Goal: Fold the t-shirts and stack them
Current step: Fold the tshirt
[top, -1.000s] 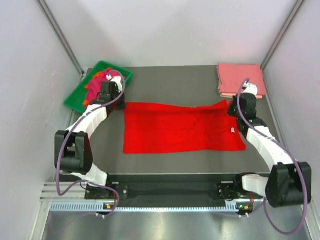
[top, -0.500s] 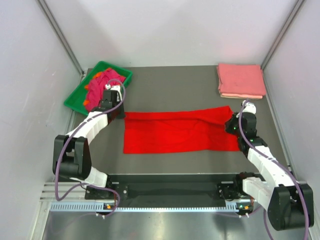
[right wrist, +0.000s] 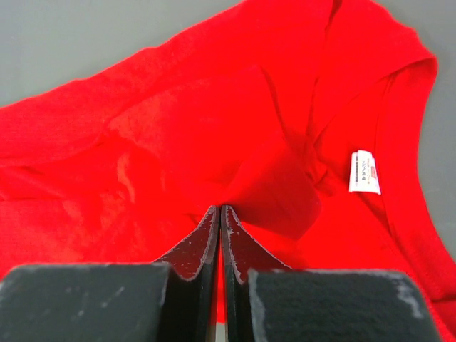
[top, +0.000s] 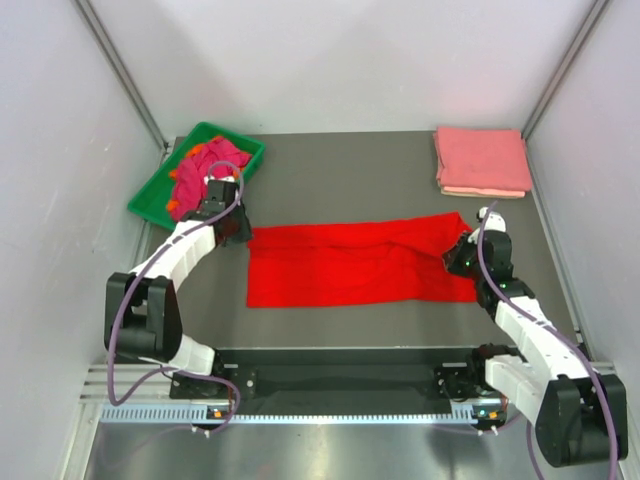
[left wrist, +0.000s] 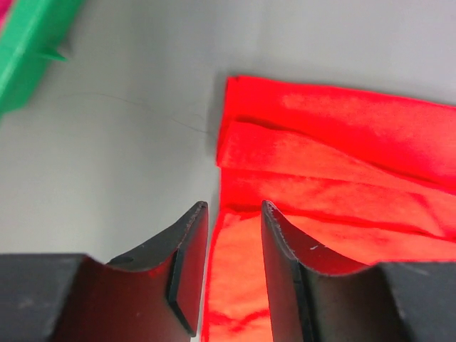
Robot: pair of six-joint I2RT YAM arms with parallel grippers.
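Folding the far edge nearer, my left gripper (left wrist: 234,206) just let go of the red t-shirt (top: 350,265), jaws apart; the right gripper (right wrist: 219,208) still pinches it, fold unfinished.

A grey table (top: 350,170) is being used as the support. A red shirt (top: 350,268) is lying at mid-table, folded into a long band. A green tray (top: 150,188) is being supported at the far left corner, a pink folded stack (top: 480,158) at the far right.
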